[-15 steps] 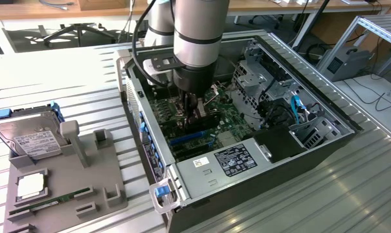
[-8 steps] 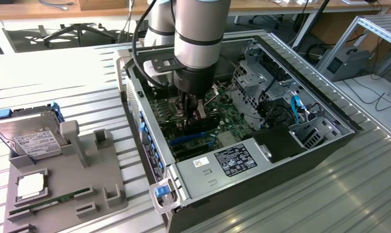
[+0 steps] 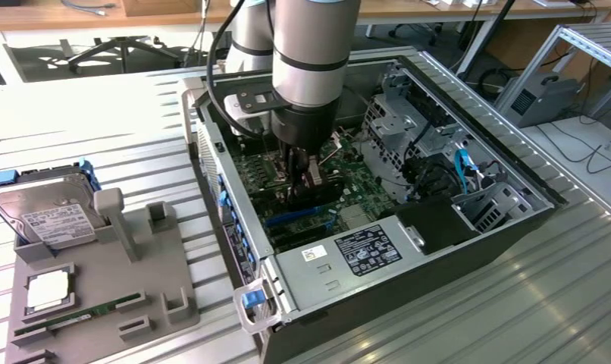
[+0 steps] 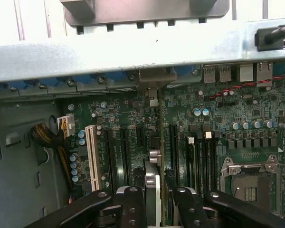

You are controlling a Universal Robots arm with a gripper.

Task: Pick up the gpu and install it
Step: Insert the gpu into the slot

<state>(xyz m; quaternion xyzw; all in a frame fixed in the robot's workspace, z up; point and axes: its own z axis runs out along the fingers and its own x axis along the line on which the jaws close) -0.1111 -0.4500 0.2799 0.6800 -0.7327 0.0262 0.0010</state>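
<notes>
GPU [image 4: 154, 194] pinched edge-on between the jaws [image 4: 154, 202], upright above the motherboard [image 4: 199, 128] slots inside the open computer case [image 3: 508, 220]. Arm [image 3: 311, 68] reaches straight down into the case. Case lies on a slatted metal bench [image 3: 487, 303]; grey parts tray [image 3: 133, 288] with hard drive [image 3: 48, 212] at the exterior view's left.

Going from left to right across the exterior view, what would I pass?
Hard drive in the grey holder → gripper holding the gpu over the motherboard → blue cable → grey box beyond the computer case.
</notes>
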